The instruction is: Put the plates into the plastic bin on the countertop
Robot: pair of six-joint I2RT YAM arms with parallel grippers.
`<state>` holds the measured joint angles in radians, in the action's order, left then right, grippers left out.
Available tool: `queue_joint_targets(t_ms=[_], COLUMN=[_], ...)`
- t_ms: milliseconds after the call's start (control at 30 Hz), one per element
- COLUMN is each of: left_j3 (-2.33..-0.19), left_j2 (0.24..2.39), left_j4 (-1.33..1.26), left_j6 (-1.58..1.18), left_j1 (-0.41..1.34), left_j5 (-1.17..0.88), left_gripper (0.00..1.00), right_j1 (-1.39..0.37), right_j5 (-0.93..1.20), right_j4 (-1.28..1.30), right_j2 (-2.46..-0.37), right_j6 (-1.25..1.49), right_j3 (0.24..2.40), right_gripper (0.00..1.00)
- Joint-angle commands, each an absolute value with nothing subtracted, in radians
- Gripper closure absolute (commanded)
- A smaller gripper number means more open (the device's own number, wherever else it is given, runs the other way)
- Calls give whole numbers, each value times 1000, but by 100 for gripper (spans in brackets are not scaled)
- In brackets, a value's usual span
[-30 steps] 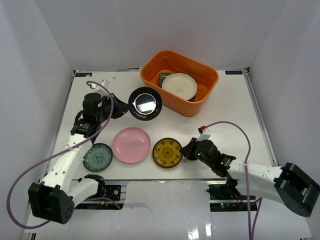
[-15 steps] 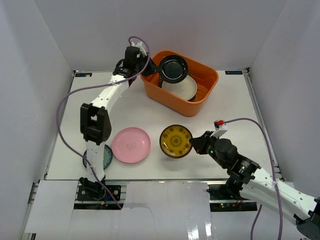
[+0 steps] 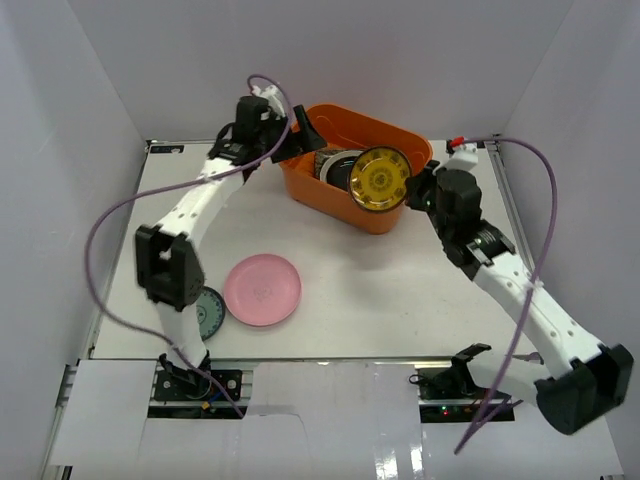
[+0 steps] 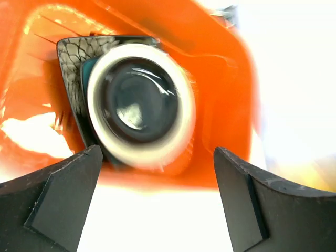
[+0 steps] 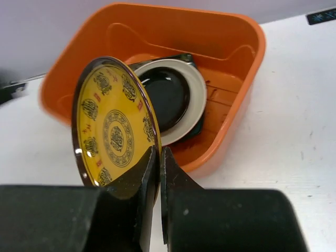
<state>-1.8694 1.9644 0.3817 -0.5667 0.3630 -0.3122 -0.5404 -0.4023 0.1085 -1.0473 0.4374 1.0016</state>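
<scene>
The orange plastic bin (image 3: 400, 215) stands at the back of the white countertop (image 3: 380, 290). Inside it the round black plate (image 4: 137, 100) lies on the cream plate (image 4: 181, 134), over the square teal plate (image 4: 85, 68) and the dark floral one (image 4: 71, 55). My left gripper (image 3: 303, 135) is open and empty above the bin's left rim. My right gripper (image 5: 159, 157) is shut on the edge of the yellow-brown patterned plate (image 5: 113, 126), held upright at the bin's near side. A pink plate (image 3: 262, 289) and a small blue-green plate (image 3: 210, 313) lie on the countertop at the front left.
White walls enclose the countertop on three sides. The left arm (image 3: 185, 215) stretches over the table's left part and covers part of the blue-green plate. The right arm (image 3: 520, 290) runs along the right side, with purple cables looping above both.
The left gripper has opened and the black plate now lies in the bin. The right arm has carried the yellow-brown plate from the front of the table up to the bin.
</scene>
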Motion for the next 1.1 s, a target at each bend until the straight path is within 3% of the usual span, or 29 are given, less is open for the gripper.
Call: queue_joint_targets(t_ms=[0,167,333,467,567,800,933,1067], left_j3=[-1624,-1166,-951,-862,-896,-853,-835,-790], left_j2=[1419,1016,763,536,509,578,644,698], left_j4=[254,288,538,711,778,790,837,842], left_j6=[-519,-522,-430,-461,-507,-656,-773,-814], left_j1=[359,359,362,364,364,365,365,364], left_j5=[-236,-201,-197,-56,30,217,357,417], left_gripper=[2,2,2,2,2,5,11,12], right_j1=[-436,-399,-384,-387,-422,-760,-891,-971], right_j5=[-253,-215,-180,-134,-85,-195,-151,-112], right_j4=[32,12,117,72,60,-90,-207,-236], right_j2=[-1268,-1581,-1841,-1795,-1688,-1353,-1394,-1543], right_j6=[385,385,405,413,404,388,549,592], right_j3=[1141,1407,1611,1588,1517,1022,806,828], right_gripper=[92,92,91,25,12,18,18,13])
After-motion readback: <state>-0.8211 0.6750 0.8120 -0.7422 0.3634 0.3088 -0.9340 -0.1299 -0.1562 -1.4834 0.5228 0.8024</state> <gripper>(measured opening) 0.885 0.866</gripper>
